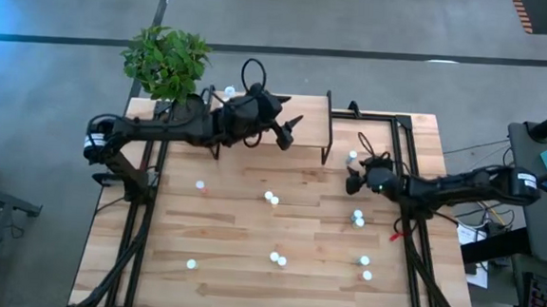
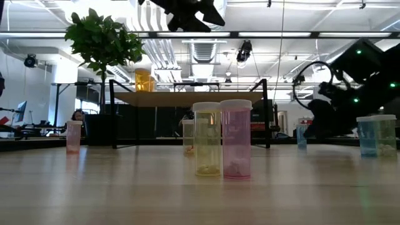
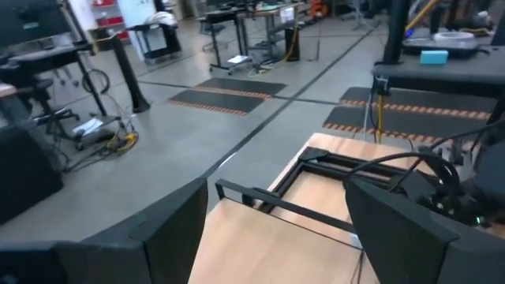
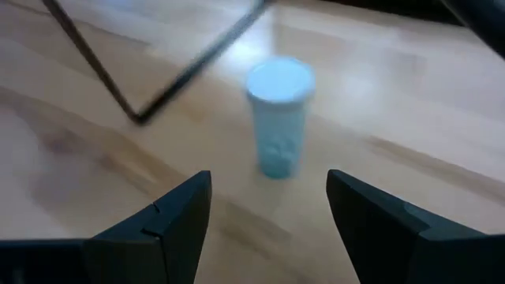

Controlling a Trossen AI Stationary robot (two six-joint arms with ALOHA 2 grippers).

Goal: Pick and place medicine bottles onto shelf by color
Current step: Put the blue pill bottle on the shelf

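While the right gripper (image 4: 268,209) hovers spread just short of a teal bottle (image 4: 278,118), nothing is grasped.
Bottle upright on table beside shelf (image 1: 266,124) leg; left gripper (image 1: 289,131) released over shelf, empty.

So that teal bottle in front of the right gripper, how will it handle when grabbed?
The teal bottle stands upright, tall and narrow, so an off-centre nudge from the open right gripper could probably tip it. It is round, so once down it would likely roll. It looks like thin plastic with little inside: probably light and fairly stiff.
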